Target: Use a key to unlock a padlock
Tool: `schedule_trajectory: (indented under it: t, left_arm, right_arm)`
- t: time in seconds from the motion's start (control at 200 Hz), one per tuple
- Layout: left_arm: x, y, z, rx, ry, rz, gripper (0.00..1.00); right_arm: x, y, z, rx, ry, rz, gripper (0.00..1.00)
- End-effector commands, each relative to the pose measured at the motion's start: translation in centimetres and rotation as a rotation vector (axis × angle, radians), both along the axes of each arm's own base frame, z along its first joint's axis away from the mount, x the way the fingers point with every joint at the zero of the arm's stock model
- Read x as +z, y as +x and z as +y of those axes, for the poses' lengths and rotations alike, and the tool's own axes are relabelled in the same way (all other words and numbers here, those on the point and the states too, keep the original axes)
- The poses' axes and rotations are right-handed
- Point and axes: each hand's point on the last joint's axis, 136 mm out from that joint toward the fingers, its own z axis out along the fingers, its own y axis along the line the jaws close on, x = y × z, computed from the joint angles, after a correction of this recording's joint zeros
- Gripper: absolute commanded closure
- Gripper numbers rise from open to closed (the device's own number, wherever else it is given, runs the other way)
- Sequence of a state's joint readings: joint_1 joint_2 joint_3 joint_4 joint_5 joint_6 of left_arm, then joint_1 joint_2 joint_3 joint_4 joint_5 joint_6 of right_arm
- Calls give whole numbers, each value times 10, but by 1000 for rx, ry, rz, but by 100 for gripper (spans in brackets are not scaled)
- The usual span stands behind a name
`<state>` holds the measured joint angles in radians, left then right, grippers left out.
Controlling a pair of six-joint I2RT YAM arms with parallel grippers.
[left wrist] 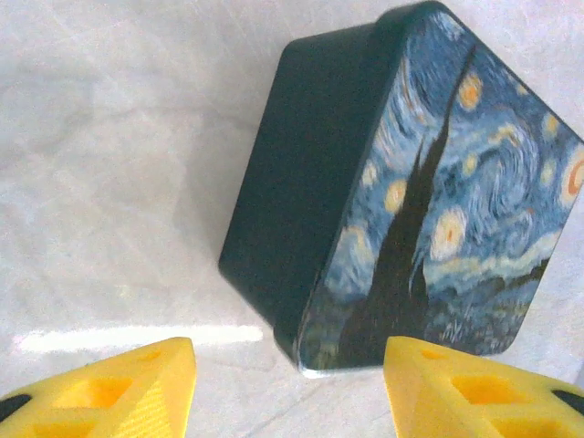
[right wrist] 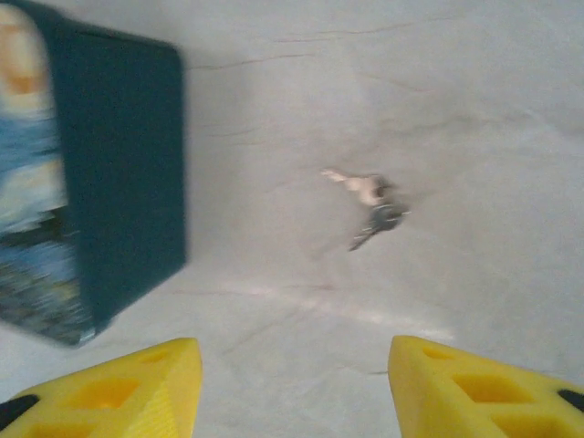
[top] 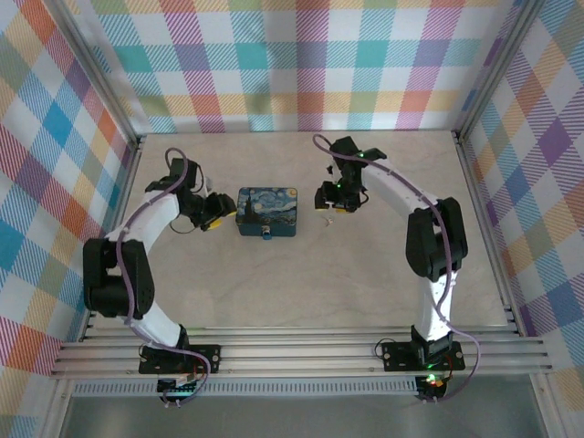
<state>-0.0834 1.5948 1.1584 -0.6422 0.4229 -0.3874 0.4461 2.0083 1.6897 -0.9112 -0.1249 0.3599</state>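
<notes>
Early stage, my read: nothing grabbed yet. Box flat on tabletop, mid-scene, painted face up, padlock on its front clasp. Key loose on tabletop near box's right side, not touching it, not in lock. Remaining: pick up key, insert, turn, so whole job ahead. My left tool low beside box's left side, fingers spread wide, empty. My right tool hovers above key, angled down, fingers wide, empty. Both arms arched inward toward box.
</notes>
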Motion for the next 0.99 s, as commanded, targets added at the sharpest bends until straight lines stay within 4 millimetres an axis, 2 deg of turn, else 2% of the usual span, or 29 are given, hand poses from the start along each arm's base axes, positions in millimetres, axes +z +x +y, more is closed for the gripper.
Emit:
schedule_trajectory:
  t: [0.0, 0.22, 0.44, 0.58, 0.695, 0.99]
  left_arm:
    - [-9, -32, -5, -31, 49, 43, 43]
    - [-20, -61, -27, -52, 44, 53, 44]
    - [-26, -67, -31, -57, 54, 65, 44]
    - [-28, -63, -32, -64, 60, 77, 44]
    - [-30, -59, -34, -70, 64, 84, 44]
    - [-29, -62, -38, -81, 72, 86, 44]
  right_arm:
    - [-23, 1, -8, 65, -112, 30, 45]
    - [-50, 19, -10, 188, -209, 63, 47]
    - [-72, 24, -22, 264, -319, 76, 51]
    - [-86, 14, -29, 309, -379, 117, 51]
    - [-92, 2, -31, 322, -384, 145, 57]
    - [-96, -36, -24, 338, -267, 182, 84]
